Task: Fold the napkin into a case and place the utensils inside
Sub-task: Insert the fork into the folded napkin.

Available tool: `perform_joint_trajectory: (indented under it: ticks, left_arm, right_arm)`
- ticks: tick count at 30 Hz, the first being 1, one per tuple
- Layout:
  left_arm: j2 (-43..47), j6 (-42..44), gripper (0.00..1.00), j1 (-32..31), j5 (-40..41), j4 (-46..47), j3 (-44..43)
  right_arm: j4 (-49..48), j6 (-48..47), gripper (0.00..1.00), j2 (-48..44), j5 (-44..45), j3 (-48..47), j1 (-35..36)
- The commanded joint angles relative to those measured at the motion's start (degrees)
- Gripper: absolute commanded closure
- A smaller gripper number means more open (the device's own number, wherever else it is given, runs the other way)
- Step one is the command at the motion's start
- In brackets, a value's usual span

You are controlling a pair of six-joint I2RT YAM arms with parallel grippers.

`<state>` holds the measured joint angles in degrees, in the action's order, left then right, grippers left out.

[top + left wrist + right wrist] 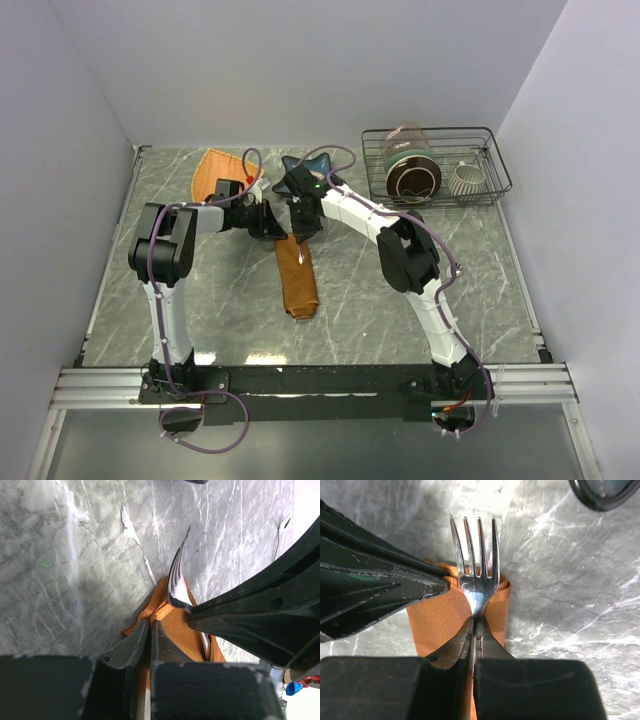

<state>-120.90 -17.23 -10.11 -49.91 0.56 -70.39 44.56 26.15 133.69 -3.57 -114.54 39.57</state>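
Right wrist: right gripper point(475, 622) clamped on fork point(477, 575) handle, tines sticking out past the far end of the folded napkin point(440, 615). Napkin is a narrow strip mid tabletop point(400, 300), long side running near to far. Left gripper point(149, 625) pinches the napkin's far-left corner, jaws almost together.

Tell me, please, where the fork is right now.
In the right wrist view, the fork is pinched between the right gripper's fingers, tines at the far end of the orange case.
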Motion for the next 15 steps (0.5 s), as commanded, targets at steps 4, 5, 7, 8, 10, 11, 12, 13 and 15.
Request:
perform_joint_trajectory:
  ticks: [4,5,7,8,10,11,12,13,15]
  left_arm:
    - [-1.97,0.80,0.96,-0.35,4.47,0.23,-0.54]
    - [-1.80,0.89,0.96,-0.35,4.73,0.23,-0.36]
    - [-1.71,0.62,0.96,-0.35,5.09,0.58,-0.10]
    - [-1.62,0.71,0.96,-0.35,5.09,0.59,-0.01]
    - [-1.62,0.45,0.96,-0.26,5.09,0.85,-0.01]
    - [-1.79,0.36,0.96,-0.35,5.17,0.85,-0.01]
    - [-1.71,0.10,0.96,-0.35,5.17,1.02,-0.01]
    - [-1.79,0.01,0.96,-0.35,5.26,1.11,-0.01]
    - [-1.79,-0.08,0.97,-0.35,5.35,1.20,-0.01]
  right_arm:
    - [2.64,0.74,1.00,-5.37,-1.26,2.48,-0.02]
    - [2.82,0.83,1.00,-5.45,-1.43,2.65,0.07]
    - [2.73,0.92,1.00,-5.89,-1.61,3.27,0.24]
    - [2.73,1.09,1.00,-6.07,-1.79,3.53,0.33]
    - [2.82,1.18,1.00,-6.33,-2.49,4.23,0.42]
    - [2.73,1.18,1.00,-6.33,-2.58,4.41,0.59]
    - [2.64,1.18,1.00,-6.51,-2.49,4.50,0.59]
    - [2.55,1.01,1.00,-6.51,-2.49,4.76,0.59]
    - [2.73,1.09,1.00,-6.69,-2.67,5.12,0.68]
